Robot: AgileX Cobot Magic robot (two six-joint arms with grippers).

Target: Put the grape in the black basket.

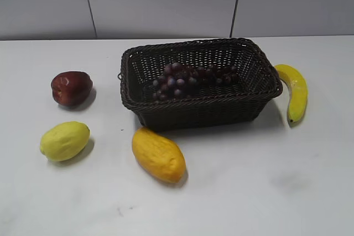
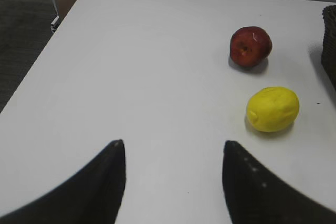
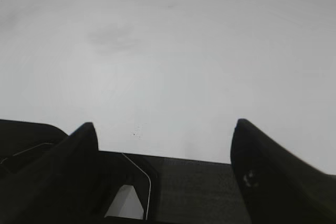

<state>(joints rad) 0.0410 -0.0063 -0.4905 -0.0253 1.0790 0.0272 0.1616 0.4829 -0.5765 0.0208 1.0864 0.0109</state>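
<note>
Bench (image 1: 265,192), white and bare, fills the nearest ground in the exterior view, and neither of my arms shows there. In my right wrist view my right gripper (image 3: 164,129) stands with its jaws spread wide, nothing between them but blank bench surface. In my left wrist view my left gripper (image 2: 173,148) is likewise spread wide and holds nothing; beyond it, toward 1 o'clock, sit the yellow lemon (image 2: 273,109) and, farther out, the dark red apple (image 2: 250,46), well apart from my fingertips.

Back in the exterior view, nearest the camera lies an orange-yellow mango (image 1: 158,155), at about 7 o'clock from the basket and just short of its front wall. To the mango's 9 o'clock rests the lemon (image 1: 64,140), and beyond the lemon, at its 12 o'clock, the apple (image 1: 71,88).

Farther back stands the black basket (image 1: 199,111), upright, its braided rim complete. The grape (image 1: 191,80) lies inside it on the basket floor, a long bunch stretched roughly from 8 o'clock to 2 o'clock, clear of both my grippers. At the basket's 3 o'clock a banana (image 1: 295,91) curves on the bench just beside the right-hand wall; I cannot tell if it touches the rim. Behind everything, at 12 o'clock, rises a grey panelled wall (image 1: 166,4).
</note>
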